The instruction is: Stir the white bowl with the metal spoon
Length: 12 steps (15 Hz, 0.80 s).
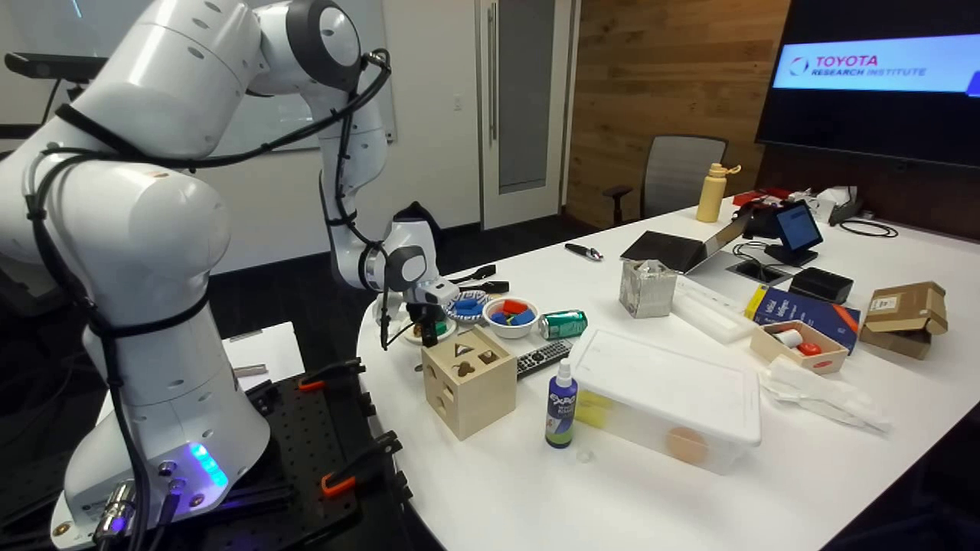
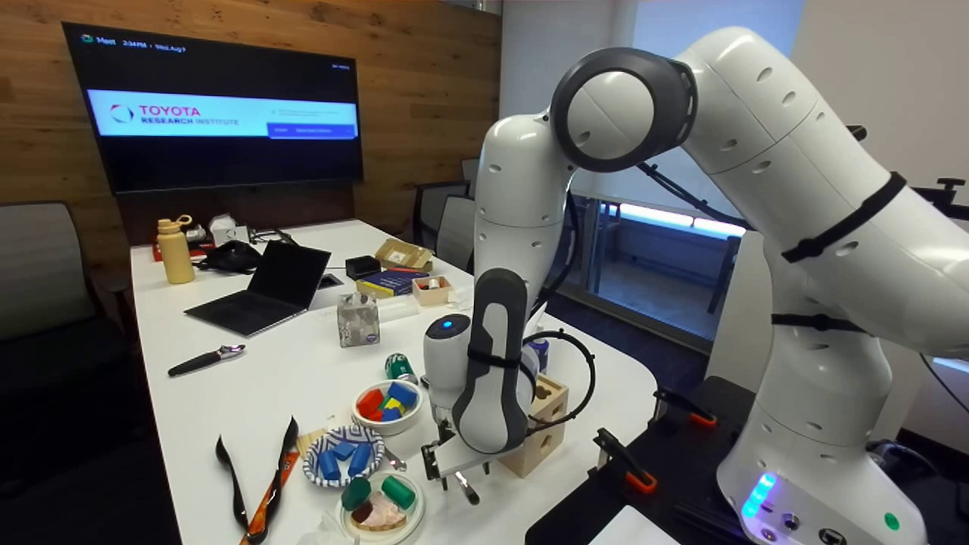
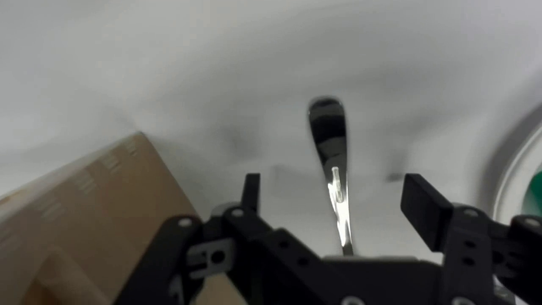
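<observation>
Robot arm [image 1: 153, 222] bent at the elbow [image 2: 621, 113], gripper [image 3: 334, 203] wide over a metal spoon [image 3: 332, 140]

Arm: foot [image 2: 810, 462] in the lower right of an exterior view; upper arm [image 2: 817, 144] aslant across the upper right; elbow high, right of centre; forearm [image 2: 518, 189] near vertical down to the wrist [image 2: 492, 371] at lower centre

Gripper: low over the white table [image 3: 211, 63], facing down; fingers [image 3: 425, 209] far apart, lower half of the wrist view

Metal spoon: centre of the wrist view, on the table; only the handle in sight, rounded end toward the top, the rest hidden behind the gripper; between the fingers, touching neither

Wooden shape box [image 3: 135, 203]: lower left of the wrist view, just beside the gripper; pierced top and side in both exterior views

White plate [image 2: 418, 509]: bottom of an exterior view, left of centre; green blocks [image 2: 397, 493] and a pinkish piece [image 2: 378, 512] on it

Patterned bowl [image 2: 371, 438]: just above the plate in the frame; blue blocks [image 2: 328, 465] inside

White bowl [image 2: 387, 427]: above and right of the patterned bowl; red, blue and yellow blocks [image 2: 370, 403] inside

Green can [image 2: 399, 368]: on its side, just beyond the white bowl

Wall screen [image 2: 227, 168]: upper left, Toyota Research Institute lettering [image 2: 189, 116]
</observation>
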Motion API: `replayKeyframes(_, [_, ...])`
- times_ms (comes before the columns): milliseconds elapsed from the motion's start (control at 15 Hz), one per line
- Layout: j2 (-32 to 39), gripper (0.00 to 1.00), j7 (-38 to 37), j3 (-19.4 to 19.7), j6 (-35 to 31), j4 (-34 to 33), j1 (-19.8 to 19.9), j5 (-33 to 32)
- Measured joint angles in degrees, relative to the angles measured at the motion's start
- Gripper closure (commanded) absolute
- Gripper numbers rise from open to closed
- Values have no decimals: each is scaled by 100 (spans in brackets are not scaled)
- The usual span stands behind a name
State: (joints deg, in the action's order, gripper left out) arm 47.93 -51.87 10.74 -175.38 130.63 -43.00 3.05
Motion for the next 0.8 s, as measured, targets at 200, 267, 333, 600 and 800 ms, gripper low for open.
replayKeyframes(200, [-270, 0, 93, 305, 6, 10, -217, 2])
replayKeyframes(267, [-411, 0, 141, 401, 10, 13, -271, 2])
replayKeyframes(333, [-572, 0, 242, 485, 34, 13, -303, 1])
replayKeyframes(600, [-1254, 0, 734, 737, 393, -51, -333, -54])
replayKeyframes(800, [-1675, 0, 954, 849, 938, -245, -303, -284])
